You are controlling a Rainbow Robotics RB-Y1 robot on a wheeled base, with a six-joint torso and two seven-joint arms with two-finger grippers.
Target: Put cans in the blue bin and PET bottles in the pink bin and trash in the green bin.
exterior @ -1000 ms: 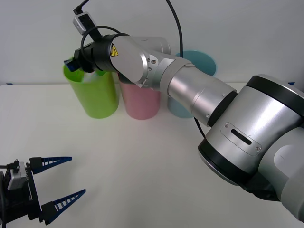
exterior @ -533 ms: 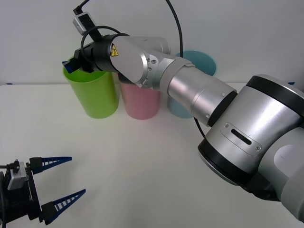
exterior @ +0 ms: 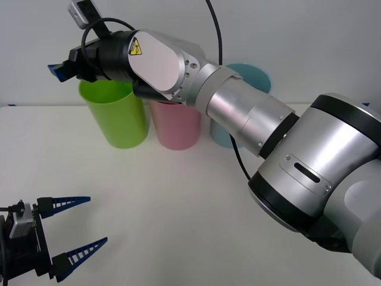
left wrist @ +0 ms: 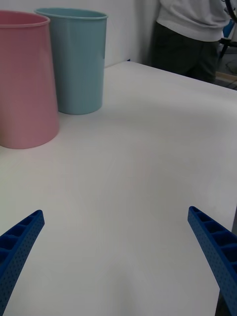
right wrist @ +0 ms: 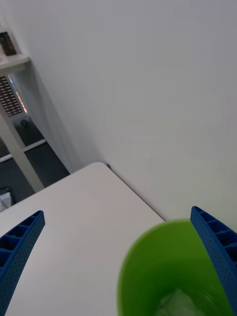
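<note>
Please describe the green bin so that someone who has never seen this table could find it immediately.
At the far edge of the white table, against the wall, three tall cup-shaped bins stand in a row. The green bin is the leftmost, beside the pink bin, with the blue bin at the other end. It alone is lime green, and the open right gripper hovers above its rim.

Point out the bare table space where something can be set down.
Free: the white table between the open left hand and the row of bins. Crowded: the back edge, where the lime-green plastic bin, pink plastic bin and light-blue plastic bin stand, the open right hand above the green one.
</note>
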